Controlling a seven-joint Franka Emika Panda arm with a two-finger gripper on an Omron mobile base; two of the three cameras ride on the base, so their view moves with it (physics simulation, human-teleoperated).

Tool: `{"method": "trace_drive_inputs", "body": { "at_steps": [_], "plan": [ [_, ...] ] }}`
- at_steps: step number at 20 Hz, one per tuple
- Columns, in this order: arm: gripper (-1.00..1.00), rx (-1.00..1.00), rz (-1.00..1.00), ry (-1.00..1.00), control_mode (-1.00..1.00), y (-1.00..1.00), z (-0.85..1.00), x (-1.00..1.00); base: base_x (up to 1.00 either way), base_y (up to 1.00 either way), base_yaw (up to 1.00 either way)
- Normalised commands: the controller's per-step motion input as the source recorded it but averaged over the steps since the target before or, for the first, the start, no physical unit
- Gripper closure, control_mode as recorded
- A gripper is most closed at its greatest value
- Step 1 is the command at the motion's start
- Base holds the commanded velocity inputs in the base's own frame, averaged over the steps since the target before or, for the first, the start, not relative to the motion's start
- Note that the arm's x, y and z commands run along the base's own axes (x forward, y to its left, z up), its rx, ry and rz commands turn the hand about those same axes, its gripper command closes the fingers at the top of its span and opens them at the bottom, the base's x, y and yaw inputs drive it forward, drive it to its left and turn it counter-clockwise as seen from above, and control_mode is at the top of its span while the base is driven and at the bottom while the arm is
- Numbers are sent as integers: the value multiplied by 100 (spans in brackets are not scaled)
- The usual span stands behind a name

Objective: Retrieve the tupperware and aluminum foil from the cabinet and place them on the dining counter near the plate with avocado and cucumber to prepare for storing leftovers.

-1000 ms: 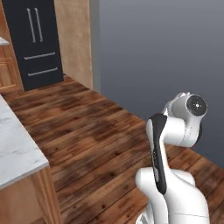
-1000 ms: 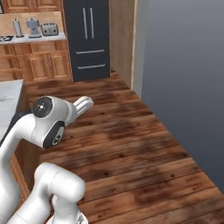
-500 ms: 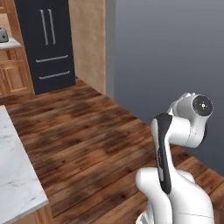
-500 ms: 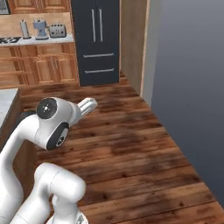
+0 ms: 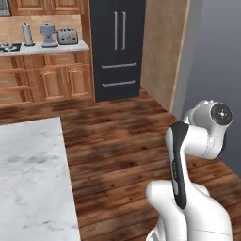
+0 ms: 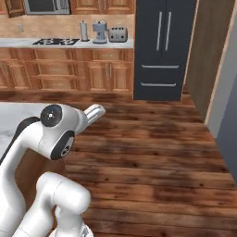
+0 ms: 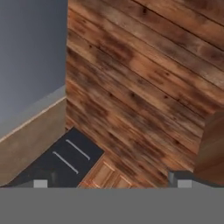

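Beyond marble dining counter, fridge now nearer.

dark plank floor, black fridge, brown base cabinets, grey wall

1 black fridge, 1 toaster, 1 marble counter, 1 stove.

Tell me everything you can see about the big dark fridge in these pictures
The fridge is tall, near-black and matte, standing upright on the wood floor. Two long vertical silver handles mark its upper double doors, and two horizontal silver bars mark the drawers below. On one side it meets the brown wooden base cabinets under a pale worktop; on the other stands a tall tan wood panel. All doors look shut. The hand view catches it tilted, at the bottom left.
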Motion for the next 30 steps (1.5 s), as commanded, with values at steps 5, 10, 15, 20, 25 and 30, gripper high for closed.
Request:
{"method": "trace_drive_inputs", "body": {
  "at_steps": [5, 10, 15, 20, 25, 30],
  "plan": [
    [-100, 0, 0, 0, 100, 0, 0, 0, 100, -7, 52],
    [-100, 0, 0, 0, 100, 0, 0, 0, 100, -48, 28],
    [-100, 0, 0, 0, 100, 0, 0, 0, 100, -50, 23],
    [-100, 0, 0, 0, 100, 0, 0, 0, 100, -42, 21],
    [-100, 0, 0, 0, 100, 0, 0, 0, 100, -31, 25],
    [-100, 0, 0, 0, 100, 0, 0, 0, 100, -37, 29]
  ]
}}
